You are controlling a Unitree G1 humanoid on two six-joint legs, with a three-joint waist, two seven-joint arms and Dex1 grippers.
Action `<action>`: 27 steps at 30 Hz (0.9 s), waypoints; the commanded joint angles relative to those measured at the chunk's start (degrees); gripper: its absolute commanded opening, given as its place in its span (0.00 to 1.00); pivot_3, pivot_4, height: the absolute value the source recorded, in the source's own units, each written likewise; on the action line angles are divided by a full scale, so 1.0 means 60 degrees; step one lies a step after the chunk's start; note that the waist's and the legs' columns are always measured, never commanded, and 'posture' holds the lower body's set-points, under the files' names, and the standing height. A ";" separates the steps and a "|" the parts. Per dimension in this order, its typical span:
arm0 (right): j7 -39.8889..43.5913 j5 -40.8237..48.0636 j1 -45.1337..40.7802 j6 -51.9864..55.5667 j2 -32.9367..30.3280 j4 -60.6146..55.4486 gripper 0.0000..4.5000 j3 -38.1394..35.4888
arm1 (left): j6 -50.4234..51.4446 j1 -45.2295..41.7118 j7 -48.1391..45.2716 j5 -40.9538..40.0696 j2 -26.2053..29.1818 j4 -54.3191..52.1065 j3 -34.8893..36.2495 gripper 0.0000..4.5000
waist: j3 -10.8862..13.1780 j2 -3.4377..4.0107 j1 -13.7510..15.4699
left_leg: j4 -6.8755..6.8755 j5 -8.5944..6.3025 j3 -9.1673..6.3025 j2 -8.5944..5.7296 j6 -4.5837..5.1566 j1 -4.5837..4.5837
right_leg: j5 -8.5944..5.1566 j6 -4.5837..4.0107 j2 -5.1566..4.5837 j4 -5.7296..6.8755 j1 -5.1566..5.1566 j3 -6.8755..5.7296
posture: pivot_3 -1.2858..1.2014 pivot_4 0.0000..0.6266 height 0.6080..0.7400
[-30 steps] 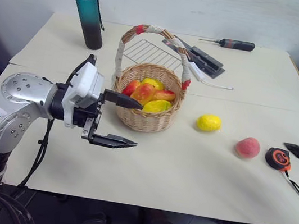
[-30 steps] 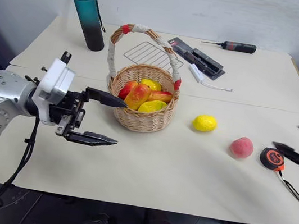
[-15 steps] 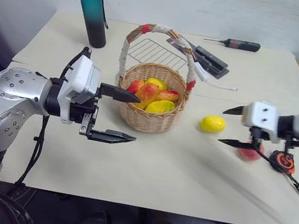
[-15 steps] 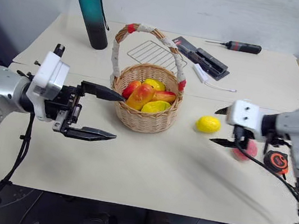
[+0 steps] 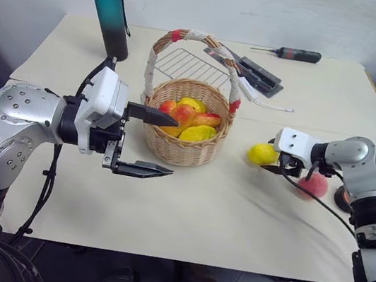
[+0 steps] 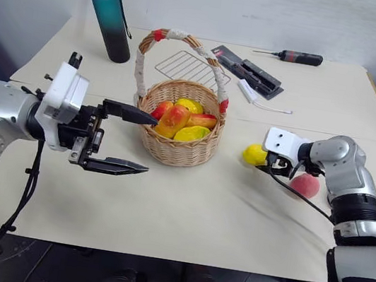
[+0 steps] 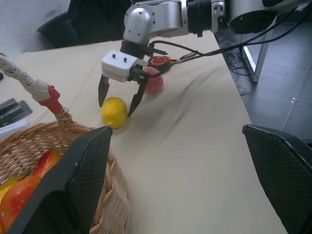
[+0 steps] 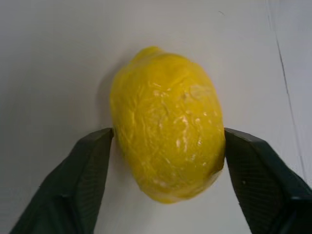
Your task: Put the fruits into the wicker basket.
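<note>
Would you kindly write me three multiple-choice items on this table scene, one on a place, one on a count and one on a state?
1. Where is the yellow oval lemon?
A. in the round woven wicker basket
B. on the cream table, between the right gripper fingers
C. beside the teal water bottle

2. How many fruits lie on the table outside the basket?
A. one
B. two
C. four

3. How is the left gripper?
A. open, holding nothing
B. shut on a fruit
C. shut on the basket handle

Answers: 1 B, the fingers flank the lemon; 2 B, lemon and round pink-red peach; 3 A, fingers spread, nothing between.
</note>
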 commanded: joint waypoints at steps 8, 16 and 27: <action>0.1753 0.2751 0.0721 0.2489 -0.0183 -0.3020 0.51 -0.1361 | 0.0140 0.0327 0.0336 -0.0253 0.0302 -0.0023 0.1032 1.00 | 0.0000 0.0000 -0.0111 | -0.0003 0.0000 -0.0008 0.0003 -0.0003 -0.0003 | 0.0000 0.0000 0.0000 0.0009 -0.0002 -0.0006 | 0.52 0.24 1.00; -0.0904 0.5732 0.1113 0.8231 0.1216 -0.8749 0.51 -0.2234 | 0.0709 0.2099 0.0767 -0.0630 0.0999 -0.0318 0.3095 1.00 | -0.0003 -0.0021 -0.0138 | 0.0002 0.0000 -0.0023 0.0018 -0.0045 -0.0003 | -0.0008 -0.0021 0.0006 0.0062 -0.0031 -0.0016 | 0.52 0.24 1.00; -0.4265 0.4439 0.0443 0.9177 0.3270 -0.8745 0.87 -0.1181 | 0.0578 0.2052 0.1018 -0.0539 0.1354 -0.0216 0.3166 1.00 | -0.0007 -0.0029 0.0025 | -0.0002 -0.0010 -0.0016 0.0003 -0.0016 -0.0107 | -0.0011 -0.0035 -0.0008 0.0032 -0.0135 -0.0017 | 0.52 0.24 1.00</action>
